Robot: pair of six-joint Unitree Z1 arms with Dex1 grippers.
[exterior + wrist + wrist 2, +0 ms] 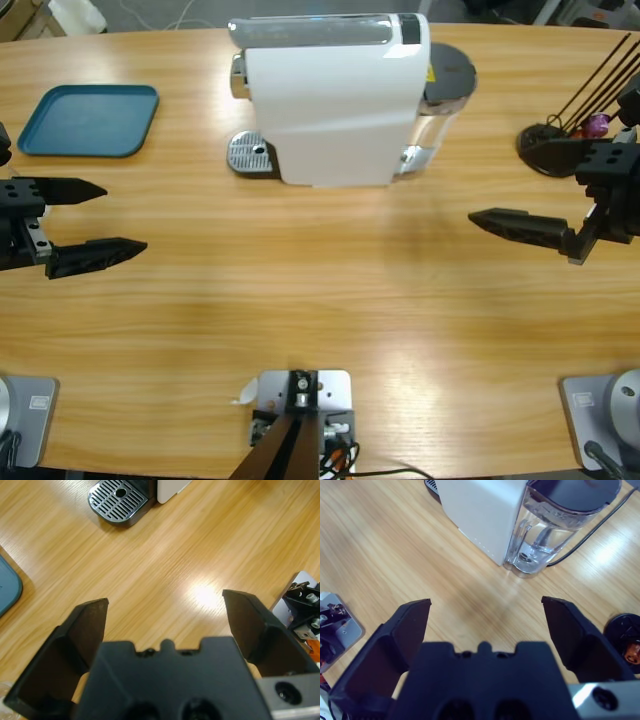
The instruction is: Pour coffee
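Note:
Coffee capsules show on the stand at the far right, and what seems to be a clear cup's edge shows in the left wrist view. A white coffee machine [335, 100] stands at the table's far middle, with its metal drip grate [250, 155] at its left foot and a clear water tank [440, 95] at its right. My left gripper [125, 218] hovers open and holds nothing at the left edge; the left wrist view looks past it [165, 600] to the drip grate [120, 500]. My right gripper [500, 185] is open and holds nothing at the right; its wrist view [485, 602] faces the machine [480, 510] and water tank [555, 525].
A teal tray [90, 120] lies at the far left, its corner [7, 587] showing in the left wrist view. A black round stand with thin rods [545, 150] sits at the far right, beside the right gripper, its base [625, 635] showing in the right wrist view.

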